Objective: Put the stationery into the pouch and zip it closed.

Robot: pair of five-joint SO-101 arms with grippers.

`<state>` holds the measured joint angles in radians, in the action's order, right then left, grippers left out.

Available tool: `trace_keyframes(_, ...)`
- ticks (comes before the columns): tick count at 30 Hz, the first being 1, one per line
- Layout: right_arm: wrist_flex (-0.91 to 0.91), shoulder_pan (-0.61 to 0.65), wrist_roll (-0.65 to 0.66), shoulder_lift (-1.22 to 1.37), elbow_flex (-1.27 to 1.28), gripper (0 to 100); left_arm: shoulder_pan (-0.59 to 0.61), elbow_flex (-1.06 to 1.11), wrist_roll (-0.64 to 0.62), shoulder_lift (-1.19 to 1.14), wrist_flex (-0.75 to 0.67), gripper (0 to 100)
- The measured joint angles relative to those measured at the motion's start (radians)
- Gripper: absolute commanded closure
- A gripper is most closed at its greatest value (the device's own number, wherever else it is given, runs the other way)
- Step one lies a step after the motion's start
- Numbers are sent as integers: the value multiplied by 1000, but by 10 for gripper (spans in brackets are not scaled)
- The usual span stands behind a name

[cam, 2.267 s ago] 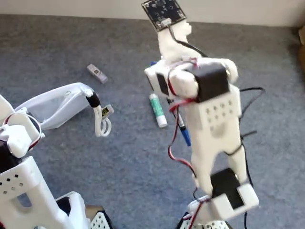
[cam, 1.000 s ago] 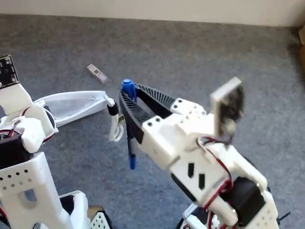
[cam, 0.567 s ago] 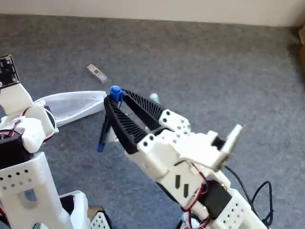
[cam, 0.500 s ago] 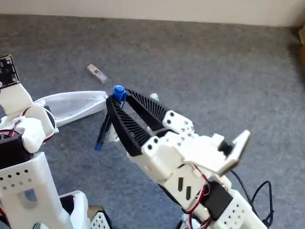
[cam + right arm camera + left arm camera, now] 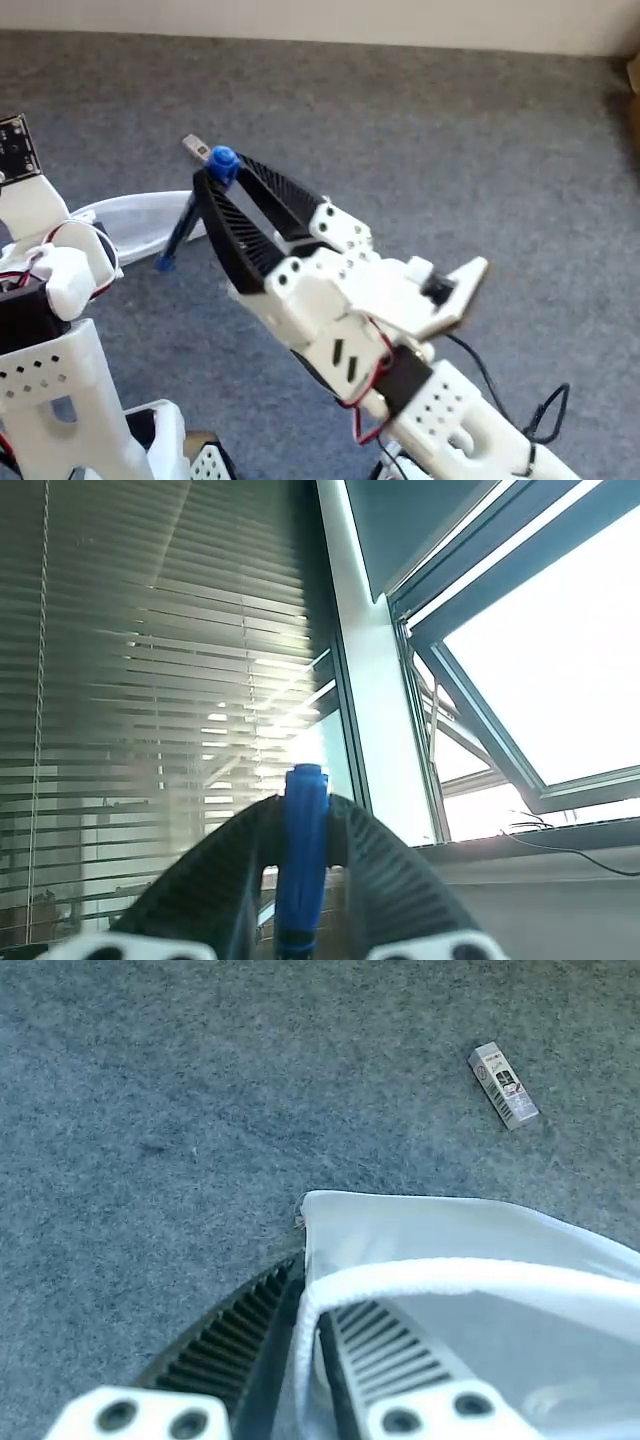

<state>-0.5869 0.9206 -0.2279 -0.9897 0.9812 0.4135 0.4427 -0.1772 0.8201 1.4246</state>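
- While the right claw [image 5: 214,172] is clamped on the blue pen [image 5: 184,222], it holds the pen by the capped end, and the shaft hangs down at a slant from between the black ribbed fingers [image 5: 262,196].
- From the right wrist view the pen [image 5: 303,852] stands up between the two fingertips of that claw [image 5: 303,815], with slatted blinds [image 5: 130,680] and a window frame [image 5: 470,680] in the room behind.
- Seen from the high view, the pen's lower end shows just past the near edge of the pouch [image 5: 130,215]; the tip is not inside the opening.
- Left claw [image 5: 306,1282]: shut on the pouch's rim, with one ribbed finger on each side of the white fabric edge.
- Pouch [image 5: 470,1270]: pale and translucent, stretching away from the left claw, with its mouth held up off the desk [image 5: 150,1080].
- Left arm [image 5: 45,290]: white, at the near left of the high view, with the pouch running from it toward the pen.
- Small white oblong item [image 5: 503,1085]: flat on the desk beyond the pouch and apart from it; in the high view it [image 5: 195,147] lies just behind the pen's cap.
- Desk [image 5: 450,130]: covered in grey, carpet-like material.
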Motion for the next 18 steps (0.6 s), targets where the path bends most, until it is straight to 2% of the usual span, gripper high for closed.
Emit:
trace_keyframes(7, -164, -64, 0, 175, 0, 994, 0, 0, 0, 0, 0, 993)
trace_keyframes(18, -189, -87, 23, 293, -2, 994, -2, 0, 0, 0, 2, 993)
